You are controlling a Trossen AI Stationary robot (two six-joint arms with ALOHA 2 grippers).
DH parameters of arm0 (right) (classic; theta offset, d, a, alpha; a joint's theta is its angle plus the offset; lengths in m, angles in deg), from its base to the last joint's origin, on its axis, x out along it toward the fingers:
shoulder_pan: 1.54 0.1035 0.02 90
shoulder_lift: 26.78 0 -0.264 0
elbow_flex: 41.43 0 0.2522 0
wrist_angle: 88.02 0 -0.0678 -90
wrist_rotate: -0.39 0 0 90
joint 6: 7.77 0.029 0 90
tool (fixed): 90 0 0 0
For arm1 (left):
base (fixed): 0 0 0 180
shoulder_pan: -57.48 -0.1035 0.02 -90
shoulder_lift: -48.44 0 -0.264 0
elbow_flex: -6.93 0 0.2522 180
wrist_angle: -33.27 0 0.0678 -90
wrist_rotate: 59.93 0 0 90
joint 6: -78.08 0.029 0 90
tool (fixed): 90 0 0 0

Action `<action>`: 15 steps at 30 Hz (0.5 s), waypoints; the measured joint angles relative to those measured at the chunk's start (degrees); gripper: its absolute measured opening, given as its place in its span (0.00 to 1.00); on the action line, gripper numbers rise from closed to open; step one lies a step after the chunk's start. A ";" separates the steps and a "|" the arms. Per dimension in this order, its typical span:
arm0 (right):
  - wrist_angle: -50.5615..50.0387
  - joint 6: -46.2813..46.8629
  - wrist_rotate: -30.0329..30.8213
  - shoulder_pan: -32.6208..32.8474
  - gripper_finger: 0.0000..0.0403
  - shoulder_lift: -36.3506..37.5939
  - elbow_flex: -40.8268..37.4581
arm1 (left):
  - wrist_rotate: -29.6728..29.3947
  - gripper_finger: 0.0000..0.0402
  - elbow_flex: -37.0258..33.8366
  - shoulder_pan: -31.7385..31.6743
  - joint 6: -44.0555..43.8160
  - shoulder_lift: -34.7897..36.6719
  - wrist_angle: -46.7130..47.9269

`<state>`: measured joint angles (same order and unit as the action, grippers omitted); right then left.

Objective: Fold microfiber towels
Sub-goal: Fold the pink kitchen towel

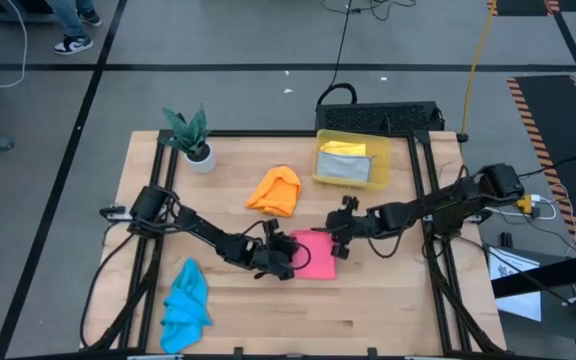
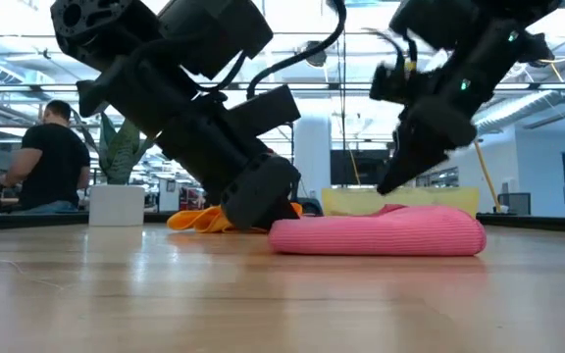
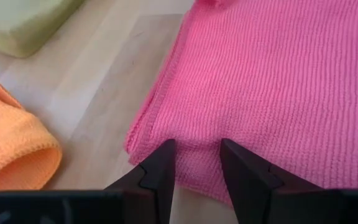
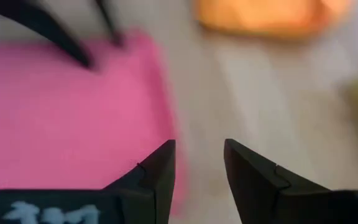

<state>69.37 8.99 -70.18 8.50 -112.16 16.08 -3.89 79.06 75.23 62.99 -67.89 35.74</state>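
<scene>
Pink microfiber towel (image 1: 318, 254), a small ribbed cloth already doubled into a thick rectangular pad, lies flat near the middle of the light wooden desk (image 1: 388, 310). The left gripper (image 3: 196, 167) sits low at the pad's near edge, its two dark fingers (image 3: 161, 169) a little apart, with the cloth's edge showing in the gap between them; whether they pinch it is hard to tell. The right gripper (image 4: 199, 163) hangs just above the pad's opposite edge, tilted downward, its fingers apart and empty, over bare wood beside the pink cloth.

The step in hand looks like squaring up or finishing the fold. To do it well, both grippers should take matching corners of one edge, lift only slightly, and lay that edge evenly on the far edge, so the layers do not slide or bunch.

Farther back lies a crumpled orange microfiber towel (image 1: 276, 190). Behind it stands a translucent yellow plastic bin (image 1: 323, 170) holding a folded grey cloth (image 1: 353, 170) and a yellow cloth (image 1: 345, 148). A rumpled bright blue microfiber towel (image 1: 185, 305) rests near the front left. A small potted plant (image 1: 193, 140) stands at the back left corner.
</scene>
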 joint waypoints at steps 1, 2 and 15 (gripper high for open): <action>2.28 -0.43 -1.63 0.61 0.32 0.04 0.00 | 0.06 0.33 -0.02 0.00 -0.02 0.00 0.02; 5.00 -0.85 -3.26 1.28 0.32 0.02 -0.22 | 0.33 0.33 -0.01 0.00 -0.02 0.00 -0.02; 34.79 12.62 4.16 4.30 0.03 -1.86 -20.63 | 1.03 0.33 -0.02 0.00 0.08 0.00 -1.26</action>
<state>104.16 21.61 -66.02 12.80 -114.01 -4.55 -2.86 79.03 75.24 63.07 -67.89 34.48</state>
